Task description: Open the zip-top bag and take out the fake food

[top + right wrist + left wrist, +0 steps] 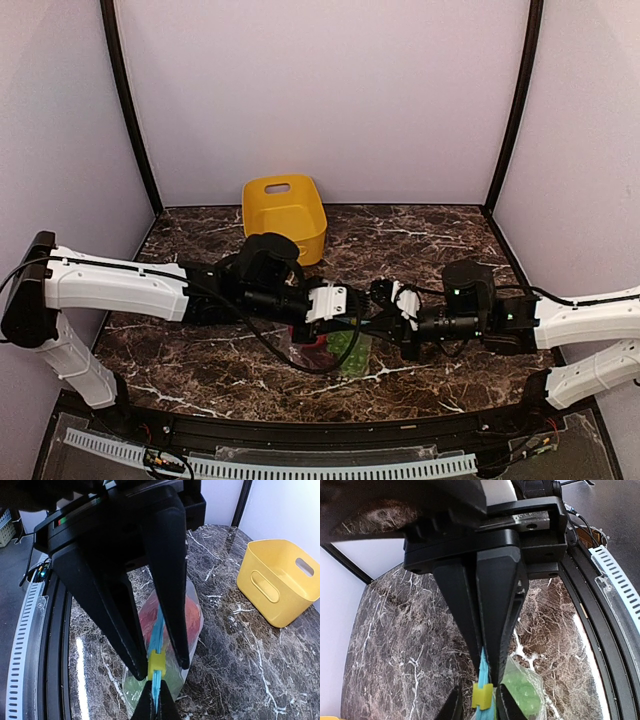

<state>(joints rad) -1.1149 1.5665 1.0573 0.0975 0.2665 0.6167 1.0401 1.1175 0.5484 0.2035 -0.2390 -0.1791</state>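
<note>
The zip-top bag hangs below both grippers, its teal-blue zip strip running edge-up between them. My right gripper is shut on that strip; in the right wrist view it comes up from the bottom edge. My left gripper straddles the yellow slider with its fingertips apart, the left finger against the slider and a gap at the other. Through the plastic show a red fruit and green grapes. From above, the bag lies under the meeting grippers.
A yellow plastic bin stands at the back of the dark marble table, behind the left arm, and shows to the right in the right wrist view. A black rail with a white cable strip runs along the near edge.
</note>
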